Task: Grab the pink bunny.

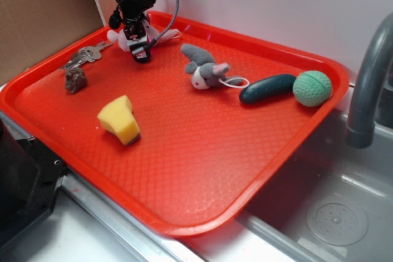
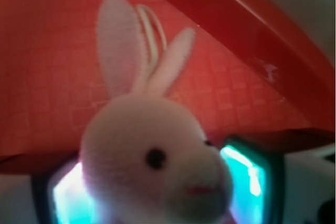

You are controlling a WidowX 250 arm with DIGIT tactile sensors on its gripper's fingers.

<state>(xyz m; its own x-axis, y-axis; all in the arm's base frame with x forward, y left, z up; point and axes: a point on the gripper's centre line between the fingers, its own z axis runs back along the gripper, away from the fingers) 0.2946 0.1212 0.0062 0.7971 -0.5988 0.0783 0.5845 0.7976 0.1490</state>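
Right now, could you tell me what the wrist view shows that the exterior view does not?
Only the wrist view clearly shows the pink bunny's face and dark eye, sitting between the gripper's glowing pads. Only the exterior view shows the yellow sponge, keys, grey plush, dark cucumber-like toy and green ball. Both show the red tray and the bunny at its far edge.

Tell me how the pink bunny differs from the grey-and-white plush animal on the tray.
The pink bunny is pale pink with a whitish face; the grey-and-white plush animal is mostly grey with a white face. The bunny sits between the gripper fingers near the tray's back corner; the grey one lies free mid-tray. The bunny's ears are long; the grey plush carries a white loop. Both are small plush toys.
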